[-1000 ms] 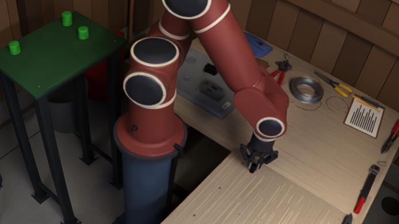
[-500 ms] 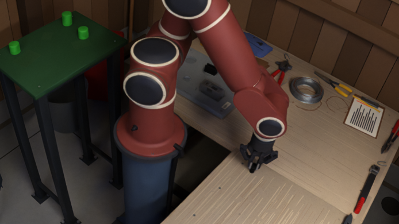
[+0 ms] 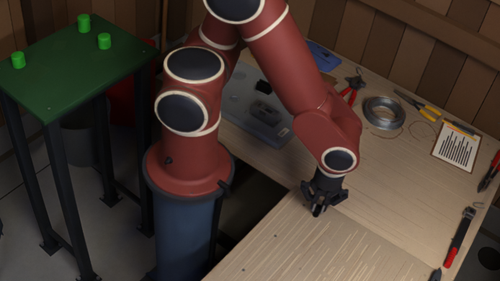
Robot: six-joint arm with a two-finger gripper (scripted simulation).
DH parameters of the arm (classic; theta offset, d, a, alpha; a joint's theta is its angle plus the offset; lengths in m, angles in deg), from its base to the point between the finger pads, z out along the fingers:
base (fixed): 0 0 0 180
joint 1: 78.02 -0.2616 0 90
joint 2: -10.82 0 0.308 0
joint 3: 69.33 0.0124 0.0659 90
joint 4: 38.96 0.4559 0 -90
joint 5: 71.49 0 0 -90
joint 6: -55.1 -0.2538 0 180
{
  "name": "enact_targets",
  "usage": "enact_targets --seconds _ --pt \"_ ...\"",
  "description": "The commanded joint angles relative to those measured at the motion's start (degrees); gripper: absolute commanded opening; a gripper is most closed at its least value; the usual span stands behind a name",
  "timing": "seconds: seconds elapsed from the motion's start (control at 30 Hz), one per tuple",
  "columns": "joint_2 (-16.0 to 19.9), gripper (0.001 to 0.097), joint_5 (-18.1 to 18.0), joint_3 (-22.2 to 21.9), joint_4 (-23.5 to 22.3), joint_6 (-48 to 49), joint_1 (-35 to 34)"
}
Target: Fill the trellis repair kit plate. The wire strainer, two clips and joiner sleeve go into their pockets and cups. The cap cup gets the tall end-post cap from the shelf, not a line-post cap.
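My gripper [image 3: 317,210] is down at the wooden bench top near its front left edge, closed on a small dark part that I cannot make out between the fingers. The grey kit plate [image 3: 254,104] lies further back on the bench, partly hidden behind my arm, with a grey block-shaped part [image 3: 266,112] and a small black part [image 3: 263,86] sitting on it. Three green caps stand on the green shelf at the left: one at the back [image 3: 84,23], one beside it [image 3: 104,40], one at the left edge [image 3: 18,59].
The green shelf [image 3: 68,61] stands on dark legs left of my base. On the bench to the right lie a wire coil [image 3: 384,112], red pliers [image 3: 351,88], yellow pliers [image 3: 419,105], a clipboard [image 3: 456,146] and a red-handled tool [image 3: 459,237].
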Motion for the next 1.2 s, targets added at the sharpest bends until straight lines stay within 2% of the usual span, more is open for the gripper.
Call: enact_targets --seconds 0.0,0.37,0.53,1.17 --pt "0.0 0.0117 0.0 0.0 0.0 0.0 0.0" --pt "-0.1 0.0080 0.1 0.0 0.0 0.0 0.0" --pt "-1.5 0.0080 1.2 0.2 0.0 0.0 0.0" --pt "-14.8 0.0080 13.8 1.0 0.0 0.0 0.0"
